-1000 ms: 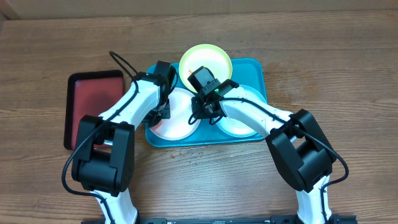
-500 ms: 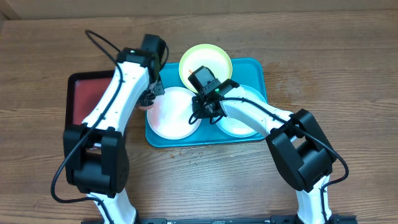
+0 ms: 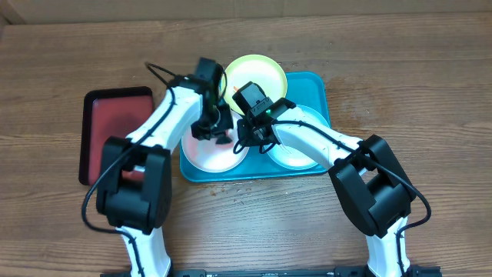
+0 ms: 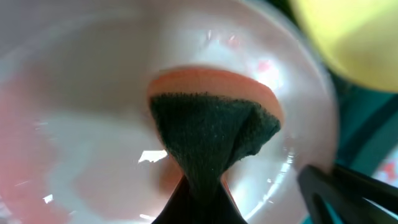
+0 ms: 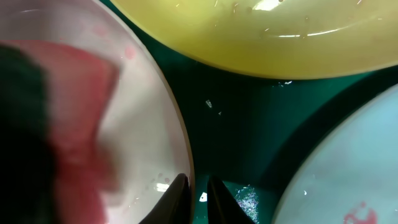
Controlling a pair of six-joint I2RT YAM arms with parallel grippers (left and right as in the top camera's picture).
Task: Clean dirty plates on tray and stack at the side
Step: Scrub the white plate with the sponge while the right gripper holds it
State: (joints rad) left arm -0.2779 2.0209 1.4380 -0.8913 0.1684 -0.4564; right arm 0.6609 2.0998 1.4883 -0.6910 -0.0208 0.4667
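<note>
The teal-blue tray (image 3: 319, 81) holds three plates. The white plate (image 3: 207, 154) lies at its left, the yellow-green plate (image 3: 257, 73) at the back, the pale mint plate (image 3: 296, 158) at the right. My left gripper (image 3: 217, 123) is shut on a sponge (image 4: 214, 127) with a dark green face and orange back, pressed on the white plate (image 4: 93, 93). My right gripper (image 5: 198, 190) is shut on the white plate's rim (image 5: 180, 143). The mint plate (image 5: 348, 174) shows a red smear at its lower edge. The yellow-green plate (image 5: 267, 37) is above.
A smaller black-rimmed red tray (image 3: 115, 127) lies on the wooden table (image 3: 430, 92) left of the teal tray. The right arm reaches over the teal tray's middle.
My left gripper swung out to the tray's back-left corner, then came back onto the white plate with the sponge. The right arm has not moved.
</note>
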